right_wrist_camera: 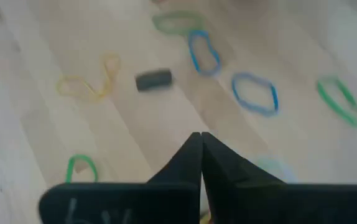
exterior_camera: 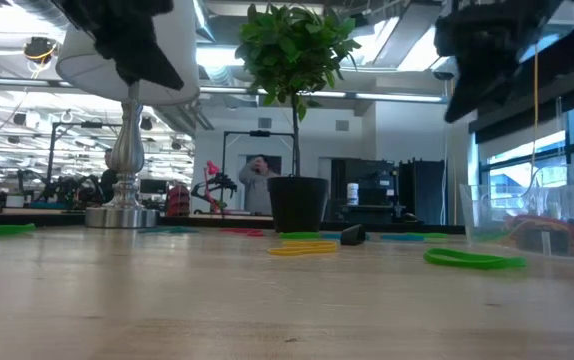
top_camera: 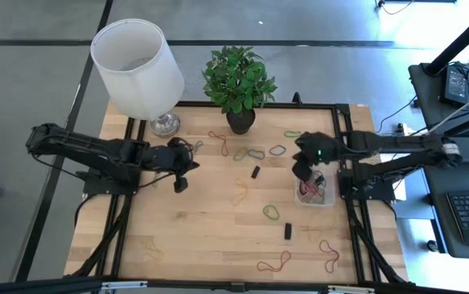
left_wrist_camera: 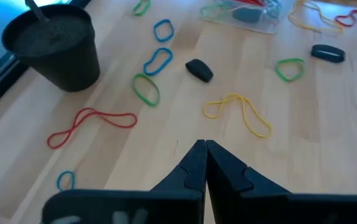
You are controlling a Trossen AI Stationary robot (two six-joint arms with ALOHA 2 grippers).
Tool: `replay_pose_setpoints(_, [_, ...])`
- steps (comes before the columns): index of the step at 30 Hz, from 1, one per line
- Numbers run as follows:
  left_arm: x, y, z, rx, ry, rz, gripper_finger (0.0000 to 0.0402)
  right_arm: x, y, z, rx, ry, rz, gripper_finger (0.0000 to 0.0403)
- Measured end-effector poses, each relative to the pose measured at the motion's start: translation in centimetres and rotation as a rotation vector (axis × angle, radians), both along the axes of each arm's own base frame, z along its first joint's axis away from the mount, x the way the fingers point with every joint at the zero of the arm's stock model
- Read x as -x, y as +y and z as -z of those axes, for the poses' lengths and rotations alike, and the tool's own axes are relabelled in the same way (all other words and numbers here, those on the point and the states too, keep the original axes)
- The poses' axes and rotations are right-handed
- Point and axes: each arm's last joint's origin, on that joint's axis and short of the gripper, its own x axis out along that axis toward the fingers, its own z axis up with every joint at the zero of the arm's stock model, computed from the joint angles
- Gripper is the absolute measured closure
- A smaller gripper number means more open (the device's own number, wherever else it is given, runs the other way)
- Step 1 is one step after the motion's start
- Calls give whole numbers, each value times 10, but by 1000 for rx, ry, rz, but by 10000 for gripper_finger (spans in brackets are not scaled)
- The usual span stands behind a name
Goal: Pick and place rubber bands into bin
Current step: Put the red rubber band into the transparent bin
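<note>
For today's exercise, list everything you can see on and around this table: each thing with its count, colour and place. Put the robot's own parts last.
Table: one, light wood, under everything.
Lamp: one, white shade, silver base, far left corner.
Plant: one, green, black pot, far edge, middle.
Rubber bands: many loose, red, green, yellow, blue, scattered over the table.
Black blocks: two, one mid-table, one nearer the front.
Bin: one, clear, right side, some bands inside.
Laptop: one, dark, beyond the right edge.
Person: one, far off in the room.
Left claw: shut, empty, left of centre.
Right claw: shut, by the bin's far edge.
</note>
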Motion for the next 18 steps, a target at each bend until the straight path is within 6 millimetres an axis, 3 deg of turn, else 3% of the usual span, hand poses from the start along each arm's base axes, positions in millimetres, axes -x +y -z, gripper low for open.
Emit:
replay_pose_setpoints(11, [-33, 19, 13, 52, -19, -2, 392, 11, -66, 13, 1, -104, -121, 395])
replay_pose_setpoints(18, [-67, 40, -2, -67, 16, 34, 330, 23, -90, 11, 19, -145, -112, 399])
